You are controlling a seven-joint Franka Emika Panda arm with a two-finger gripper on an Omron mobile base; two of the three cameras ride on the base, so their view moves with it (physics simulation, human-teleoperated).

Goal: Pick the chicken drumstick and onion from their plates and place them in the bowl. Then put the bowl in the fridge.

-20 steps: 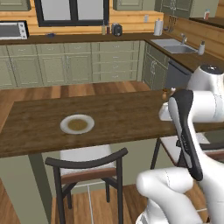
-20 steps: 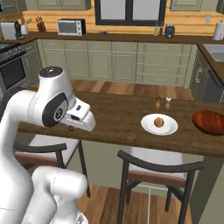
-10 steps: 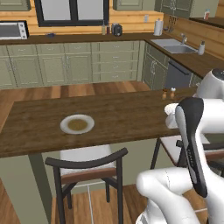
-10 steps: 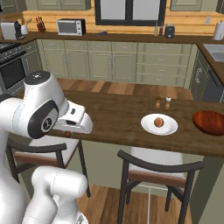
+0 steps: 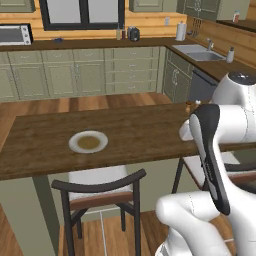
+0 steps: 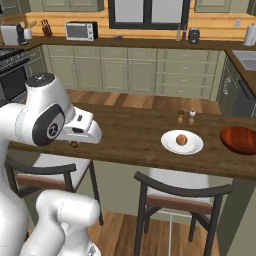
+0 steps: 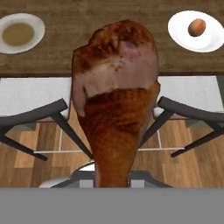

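The gripper (image 7: pixel 113 183) is clamped on the chicken drumstick (image 7: pixel 116 92), which fills the centre of the hand view, long axis running up the frame (bone end down at the jaws). In the right base view the bowl (image 6: pixel 241 139) sits at far right, beyond the onion (image 6: pixel 182 139) on its plate (image 6: pixel 170 145).

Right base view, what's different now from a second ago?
The white arm's upper link has swung left, its hand still over the wooden table's near edge. The golden-brown chicken drumstick stays clamped in the fingers. The orange-brown onion on its white plate and the reddish-brown bowl haven't moved.
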